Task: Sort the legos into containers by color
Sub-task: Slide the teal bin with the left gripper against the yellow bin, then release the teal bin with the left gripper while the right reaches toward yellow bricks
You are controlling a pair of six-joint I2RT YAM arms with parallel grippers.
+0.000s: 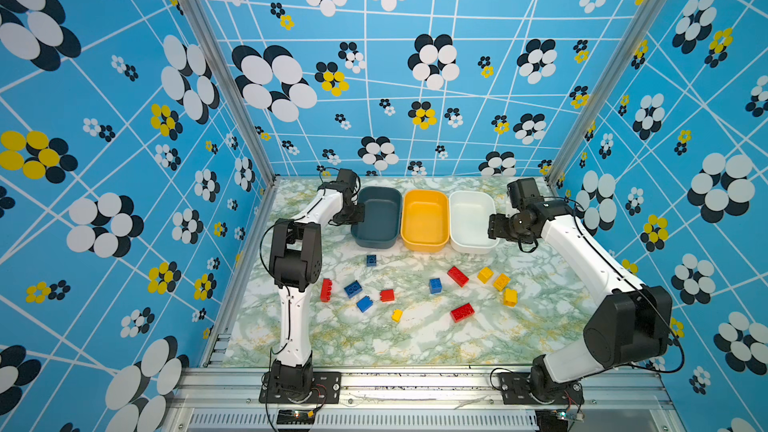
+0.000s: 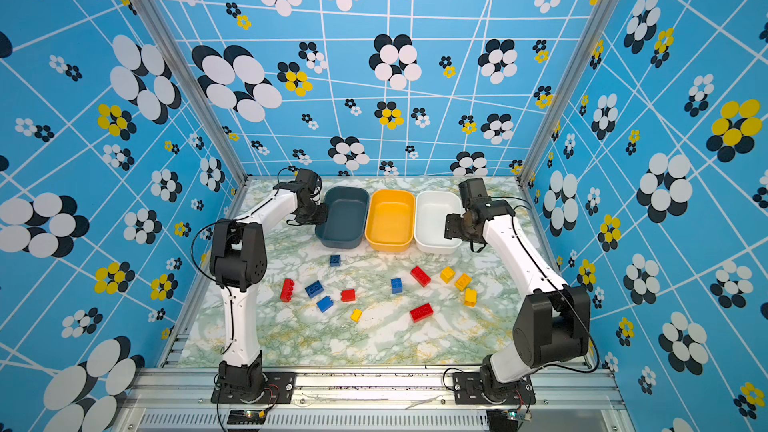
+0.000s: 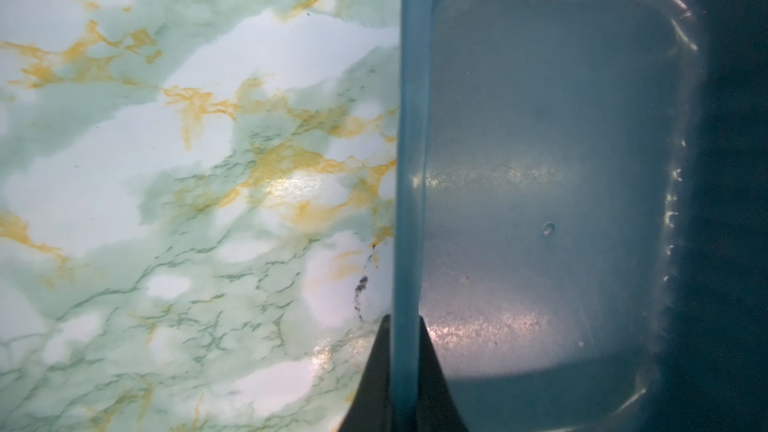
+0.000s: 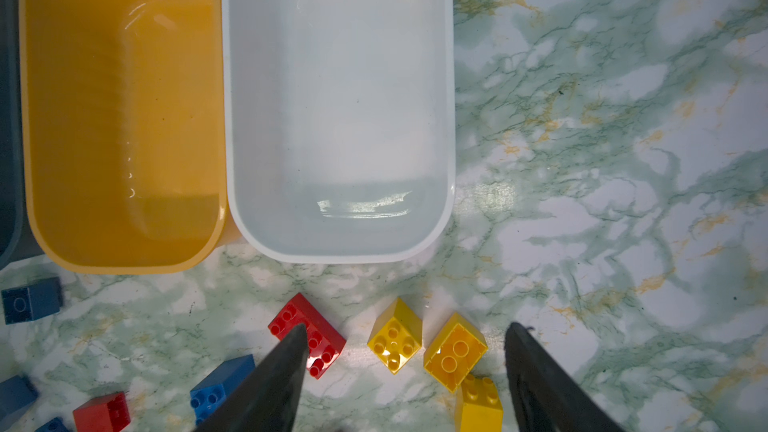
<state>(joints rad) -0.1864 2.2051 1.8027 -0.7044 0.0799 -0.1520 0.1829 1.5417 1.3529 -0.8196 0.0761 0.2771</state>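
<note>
I see the marble table (image 1: 415,338) with three tubs side by side along its far edge: the teal tub (image 1: 376,218) on the left, the yellow tub (image 1: 424,220) in the middle and the white tub (image 1: 471,222) on the right. My left gripper (image 3: 405,320) is pinched tight on the teal tub's left wall, one finger inside and one outside. My right gripper (image 1: 496,226) hangs by the white tub's right edge, jaws well apart and holding nothing. The legos (image 1: 462,312), red, blue and yellow, lie loose on the table in front of the tubs. One dark blue brick (image 1: 371,260) sits nearest the teal tub.
</note>
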